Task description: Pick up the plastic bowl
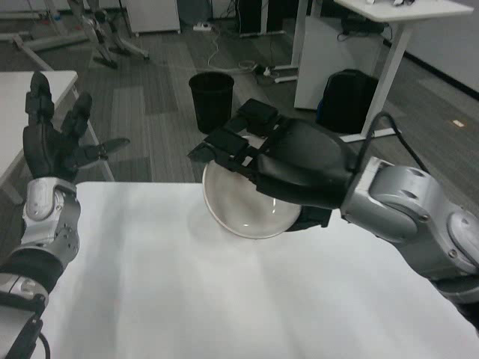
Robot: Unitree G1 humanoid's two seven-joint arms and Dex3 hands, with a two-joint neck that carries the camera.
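White plastic bowl (251, 206) sits tilted at frame centre, gripped by the right hand (288, 161) over the tabletop (187, 284); left hand (52, 138), upper left, is spread, holding nothing.

Office-like lab — desks (397, 11), cables (217, 52)

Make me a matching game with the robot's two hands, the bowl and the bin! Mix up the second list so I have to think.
Things:
1. left hand
2. right hand
3. plastic bowl
4. black bin

Descriptions:
A. stands on the grey floor beyond the table
B. white, tipped up above the far part of the white table
C. raised at the table's left edge, fingers spread, holding nothing
D. wrapped over the bowl's rim, gripping it

Pairs: 1-C, 2-D, 3-B, 4-A
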